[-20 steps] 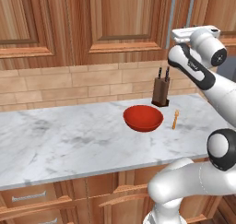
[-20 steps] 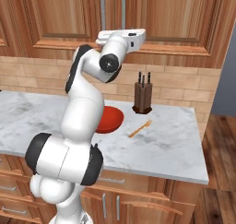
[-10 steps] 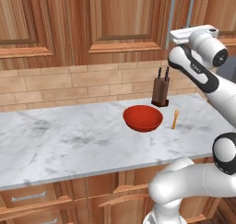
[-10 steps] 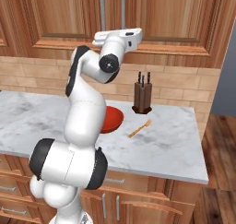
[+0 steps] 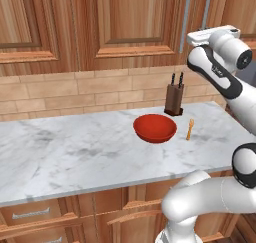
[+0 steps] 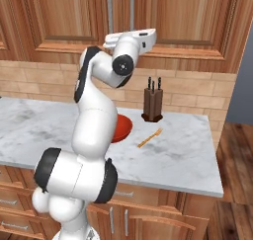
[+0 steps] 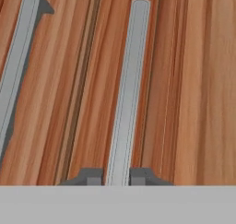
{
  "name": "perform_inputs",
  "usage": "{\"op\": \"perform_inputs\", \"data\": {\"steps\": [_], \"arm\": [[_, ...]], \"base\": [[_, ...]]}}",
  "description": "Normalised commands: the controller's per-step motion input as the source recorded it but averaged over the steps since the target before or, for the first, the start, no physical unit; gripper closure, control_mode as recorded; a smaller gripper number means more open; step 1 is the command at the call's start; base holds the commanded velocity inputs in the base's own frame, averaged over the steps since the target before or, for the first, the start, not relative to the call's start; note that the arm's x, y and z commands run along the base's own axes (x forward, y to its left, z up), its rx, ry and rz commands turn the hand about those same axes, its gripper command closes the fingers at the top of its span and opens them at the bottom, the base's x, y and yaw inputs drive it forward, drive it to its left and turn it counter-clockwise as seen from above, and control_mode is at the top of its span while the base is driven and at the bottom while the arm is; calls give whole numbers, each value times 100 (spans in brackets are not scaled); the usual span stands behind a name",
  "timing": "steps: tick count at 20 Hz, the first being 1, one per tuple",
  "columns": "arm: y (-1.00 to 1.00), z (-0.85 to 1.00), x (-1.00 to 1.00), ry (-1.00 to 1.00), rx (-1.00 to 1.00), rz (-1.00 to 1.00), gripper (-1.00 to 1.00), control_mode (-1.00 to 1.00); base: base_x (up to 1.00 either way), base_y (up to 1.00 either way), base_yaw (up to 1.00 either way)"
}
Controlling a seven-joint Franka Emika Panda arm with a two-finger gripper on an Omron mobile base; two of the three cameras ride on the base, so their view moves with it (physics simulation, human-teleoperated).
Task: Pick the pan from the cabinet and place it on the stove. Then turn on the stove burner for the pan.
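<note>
My gripper (image 7: 116,177) is raised against the reddish-brown wall cabinet (image 6: 173,12). It is shut on the cabinet's vertical silver bar handle (image 7: 126,89), with one of its dark fingertips (image 7: 92,176) on each side of the bar. In the left base view the white hand (image 5: 212,35) sits at the lower end of that handle (image 5: 206,9), the right one of a pair. The right base view has the hand (image 6: 131,36) below the same bar (image 6: 132,9). The cabinet doors are shut. The pan is hidden and the stove is out of view.
The neighbouring door's handle (image 7: 18,66) runs just left of the gripped one. Below, a marble counter (image 5: 60,157) carries a red bowl (image 5: 155,128), a knife block (image 5: 174,97) and a small orange utensil (image 5: 190,129). Drawer fronts run under the counter.
The jaws have closed in on the cabinet handle. The arm and hand have hardly moved, and the counter objects are where they were.
</note>
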Motion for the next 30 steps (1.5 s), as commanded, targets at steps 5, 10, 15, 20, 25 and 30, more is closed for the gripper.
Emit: {"op": "perform_inputs", "data": {"steps": [5, 10, 15, 20, 25, 30], "arm": [[-1, 0, -6, 1, 0, -7, 100, -100], [-8, 0, -30, 8, 0, -2, 100, -100], [-9, 6, -25, 15, -3, 5, 100, -100], [-14, 1, -43, 6, -4, 14, 100, -100], [-29, -12, -52, 0, 0, 13, 100, -100], [-38, -10, -48, 0, 0, 11, 100, -100]], "base": [[0, 0, 0], [0, 0, 0], [0, 0, 0], [0, 0, 0], [0, 0, 0], [0, 0, 0]]}}
